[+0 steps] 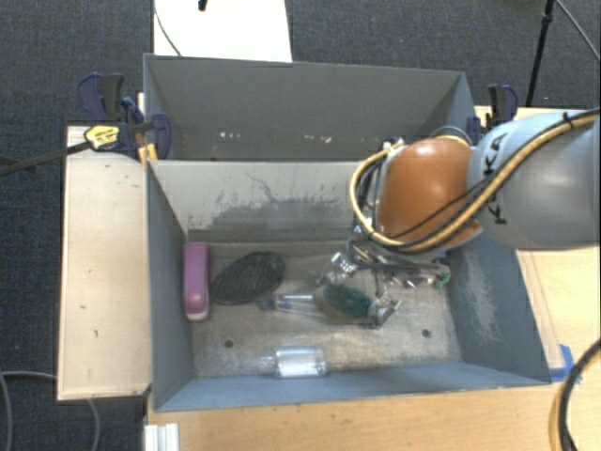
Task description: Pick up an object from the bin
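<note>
My gripper [368, 278] hangs low over the middle-right of the bin floor, under the arm's orange dome. Right beneath it lies a dark teal object with a clear handle [340, 302]; the handle points left along the floor. The gripper's metal parts overlap the teal end, so I cannot make out whether they touch it. A black oval hairbrush [246, 277] lies just left of the clear handle.
A pink oblong block [195, 280] lies along the bin's left wall. A small clear plastic piece [299, 363] rests near the front wall. The arm and its dome cover the bin's right back part.
</note>
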